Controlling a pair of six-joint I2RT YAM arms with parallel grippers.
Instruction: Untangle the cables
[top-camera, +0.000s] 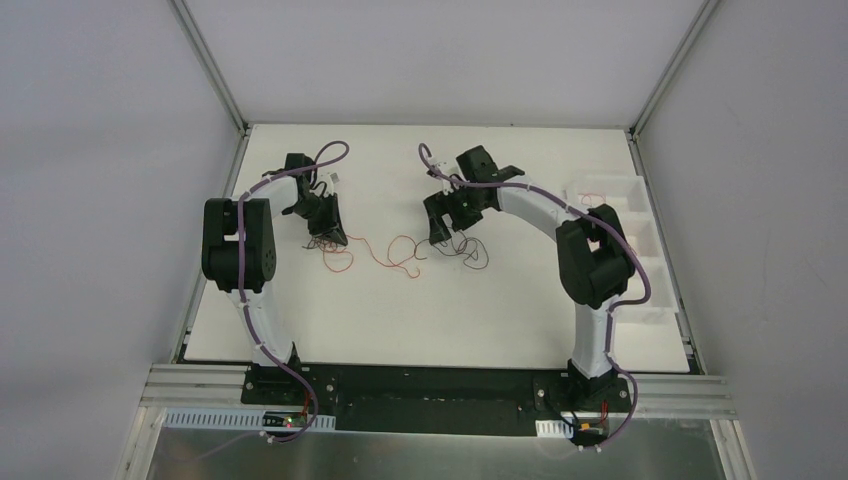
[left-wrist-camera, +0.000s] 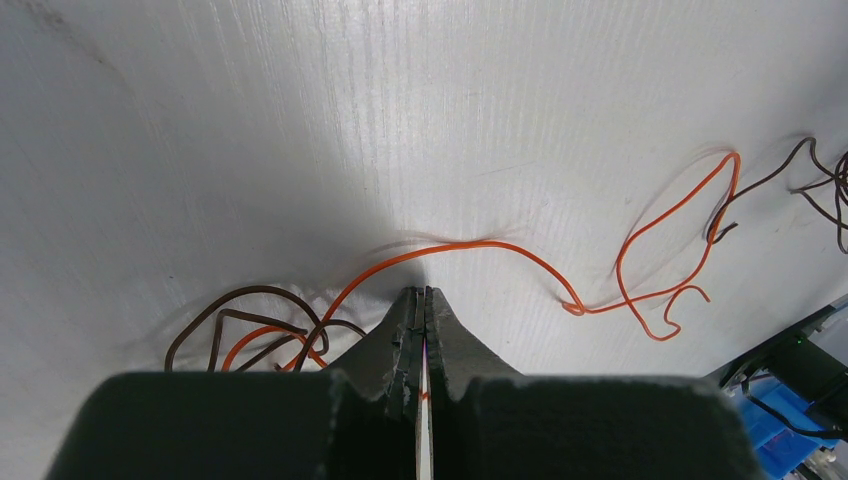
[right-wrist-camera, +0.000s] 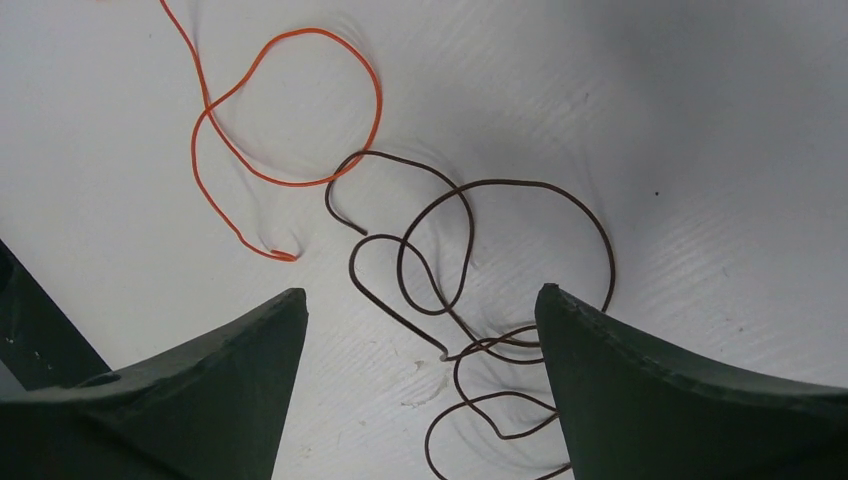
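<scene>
Top external: the orange cable (top-camera: 372, 252) lies in curls on the white table (top-camera: 450, 320), stretched out sideways. The left gripper (top-camera: 328, 232) is down at its left end, where a small brown tangle (top-camera: 318, 243) also sits. The right gripper (top-camera: 440, 232) is low just past its right end, and a brown cable (top-camera: 475, 255) curls on the far side of that gripper from the orange cable. From this height neither pincer's state can be read.

Left wrist: the left gripper (left-wrist-camera: 424, 295) has its fingers pressed together, their tips right at the orange cable (left-wrist-camera: 500, 245), which passes under them. Whether it is actually pinched I cannot tell. The brown tangle (left-wrist-camera: 230, 295) overlaps the orange cable's near-left stretch; the brown cable (left-wrist-camera: 800, 160) lies off its far loops, at the frame's right edge.

Right wrist: the right gripper (right-wrist-camera: 418, 297) is spread wide, holding nothing. The orange cable (right-wrist-camera: 375, 100) forms a loop in the upper left. The brown cable (right-wrist-camera: 560, 195) meets that loop's lower edge and coils away between and below the fingers (right-wrist-camera: 250, 350).
</scene>
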